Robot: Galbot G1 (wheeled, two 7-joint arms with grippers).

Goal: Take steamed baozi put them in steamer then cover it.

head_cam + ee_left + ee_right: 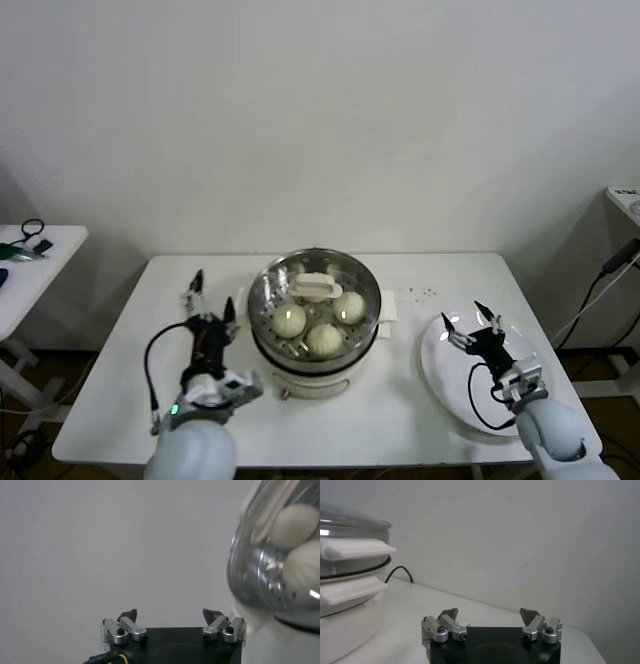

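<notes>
A glass lid (315, 287) covers the steamer (314, 345), with steamed baozi (323, 339) inside. The left gripper (212, 303) moves just beside the pot, jaws released and empty. The right gripper (472, 322) hovers over a white plate (440, 370), jaws spread, holding nothing.

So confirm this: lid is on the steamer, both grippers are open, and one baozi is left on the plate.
Wrong on the plate: the head view shows it empty. The baozi sit inside the steamer under the lid, and the left gripper and right gripper are open.
</notes>
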